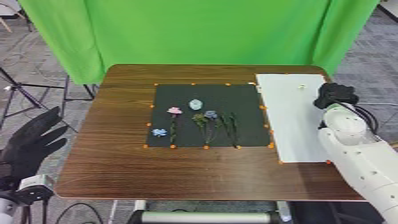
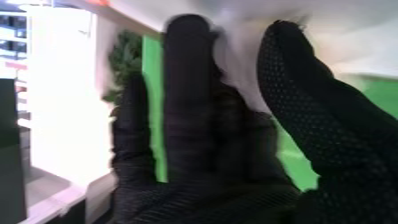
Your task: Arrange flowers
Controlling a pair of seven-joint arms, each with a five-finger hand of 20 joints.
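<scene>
Hovering left of the desk (image 1: 84, 172), the left hand (image 1: 28, 145) has its fingers spread. Onto the dark mat (image 1: 240, 92): blue flower (image 1: 159, 132), pink flower (image 1: 174, 110), pale blue bloom (image 1: 195, 104), then green stems (image 1: 233, 131) lying close, so a wide grab could drag neighbours along. Then the white sheet (image 1: 298, 120), and by its right edge the right hand (image 1: 336, 95), fingers (image 2: 187, 100) curling closed; a low sweep inward might rumple that sheet.

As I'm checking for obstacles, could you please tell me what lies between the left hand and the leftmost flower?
The head view shows floor, bare table and a strip of black mat between the left hand and that flower.
</scene>
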